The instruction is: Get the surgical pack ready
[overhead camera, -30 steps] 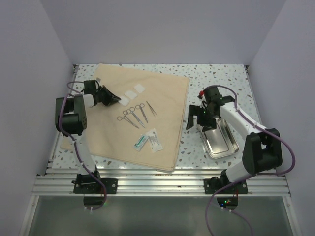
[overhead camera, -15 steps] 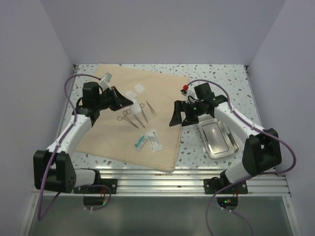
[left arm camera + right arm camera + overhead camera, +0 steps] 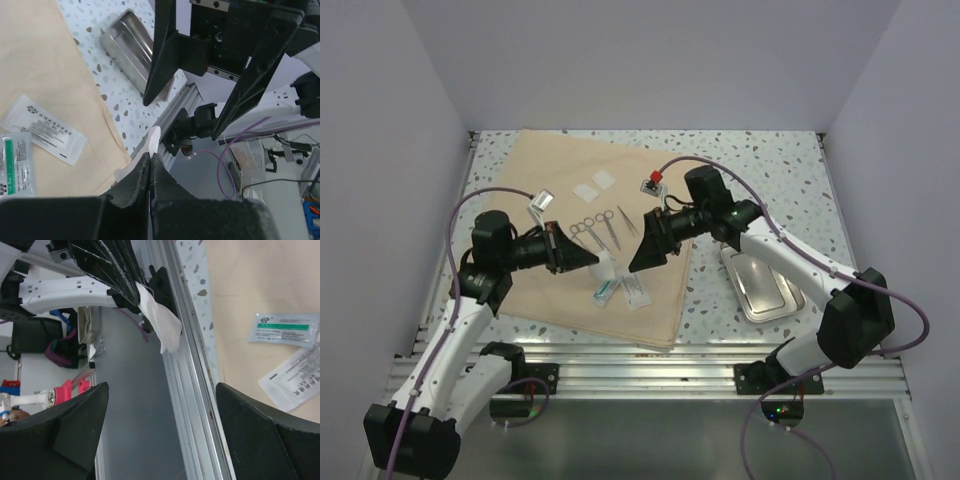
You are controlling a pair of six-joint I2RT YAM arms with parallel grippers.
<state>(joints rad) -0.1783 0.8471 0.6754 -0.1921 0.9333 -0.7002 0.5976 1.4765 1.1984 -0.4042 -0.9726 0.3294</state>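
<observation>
I have my left tool (image 3: pixel 592 260) pinched shut on a white gauze square (image 3: pixel 604 266), held in the air over the near half of the tan cloth (image 3: pixel 550 160). My right tool (image 3: pixel 646 247) faces it from the right with its jaws spread wide and nothing between them. The gauze points toward that gap and touches neither finger. In the left wrist view it sticks out just past the closed fingertips (image 3: pixel 142 175).

The cloth covers the left and middle of the worktop (image 3: pixel 770 160). On it lie two loose gauze pieces (image 3: pixel 595 185) toward the far edge, scissors (image 3: pixel 584 228) and forceps (image 3: pixel 628 220) at mid-cloth, and two sealed packets (image 3: pixel 620 290) toward its near-right corner. The steel tray (image 3: pixel 760 285) sits on bare worktop near the right edge, apart from the cloth.
</observation>
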